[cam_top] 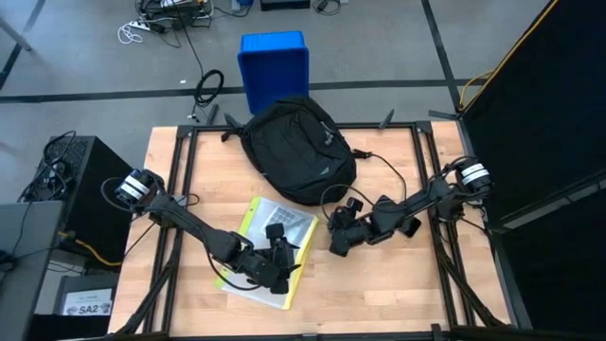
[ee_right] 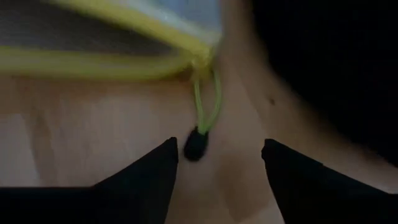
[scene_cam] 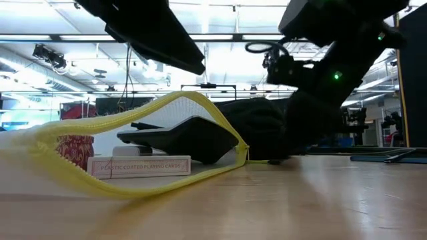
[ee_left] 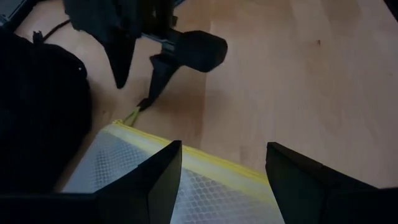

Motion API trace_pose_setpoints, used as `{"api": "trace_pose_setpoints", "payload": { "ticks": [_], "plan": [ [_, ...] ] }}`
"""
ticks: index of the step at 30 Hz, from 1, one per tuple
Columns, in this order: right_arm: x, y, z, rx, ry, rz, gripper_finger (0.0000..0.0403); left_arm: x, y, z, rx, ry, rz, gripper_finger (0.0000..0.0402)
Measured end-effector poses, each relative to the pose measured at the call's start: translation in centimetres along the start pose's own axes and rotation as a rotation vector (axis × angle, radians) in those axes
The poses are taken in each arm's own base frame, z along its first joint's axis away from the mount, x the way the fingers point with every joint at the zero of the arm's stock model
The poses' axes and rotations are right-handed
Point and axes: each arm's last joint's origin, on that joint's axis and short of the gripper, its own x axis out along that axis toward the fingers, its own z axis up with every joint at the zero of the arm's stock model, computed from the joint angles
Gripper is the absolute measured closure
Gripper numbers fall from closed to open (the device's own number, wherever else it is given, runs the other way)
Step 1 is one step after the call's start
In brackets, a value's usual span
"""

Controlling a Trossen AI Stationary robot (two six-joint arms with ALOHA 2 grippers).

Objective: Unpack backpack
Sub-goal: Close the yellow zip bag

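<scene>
High view: black soft fabric backpack [cam_top: 298, 149], rounded oval, lay at the far middle of the pale wooden table [cam_top: 407, 294], its far end close to the table's far edge, a blue plastic bin [cam_top: 274, 64] on the floor just beyond. Near it lay a flat mesh pouch [cam_top: 270, 248] with a yellow zipper border, rectangular, holding papers and a small printed box [scene_cam: 139, 166]. Left gripper [cam_top: 280, 266] hung over the pouch's near half, fingers spread apart, nothing between them. Right gripper [cam_top: 339, 240] hovered low just beside the pouch's right edge, between pouch and backpack, fingers parted and empty.

Right wrist view: a thin yellow-green cord loop ending in a small dark pull tab [ee_right: 196, 144] trailed from the pouch's corner onto bare wood, lying free between the two dark fingers [ee_right: 140, 177], touched by neither.

Low view: pouch's yellow edge arched upward in a stiff curve, mouth gaping, translucent white mesh inside.

Smooth, light-grained board lay bare along the near edge and at the right near corner; black frame rails ran along both sides of the table.
</scene>
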Motion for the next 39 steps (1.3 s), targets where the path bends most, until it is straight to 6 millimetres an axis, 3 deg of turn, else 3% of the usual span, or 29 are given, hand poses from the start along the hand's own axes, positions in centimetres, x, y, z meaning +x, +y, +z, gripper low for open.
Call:
{"api": "trace_pose_setpoints", "payload": {
  "ticks": [7,14,19,26,31,39],
  "plan": [
    [1.8,0.1,0.2,0.008,0.01,0.053,0.0194,0.0,0.1,0.1,-0.002,-0.001,0.003,0.02],
    [2.3,-0.2,0.4,0.023,0.028,0.076,0.023,0.0,0.1,0.1,-0.001,0.0,0.004,0.02],
    [2.4,-0.3,0.4,0.024,0.059,0.119,0.0283,0.0,0.1,0.1,0.001,0.001,0.004,0.02],
    [2.4,-0.2,0.3,0.01,0.073,0.146,0.0388,0.0,0.1,0.1,0.001,0.0,0.004,0.02],
    [1.7,0.0,0.5,-0.005,0.056,0.185,0.0394,0.0,0.1,0.1,0.0,-0.001,0.003,0.02],
    [-1.5,0.5,1.3,-0.013,-0.001,0.29,0.0402,0.0,0.1,0.2,0.0,-0.002,0.003,0.02]
  ]
}}
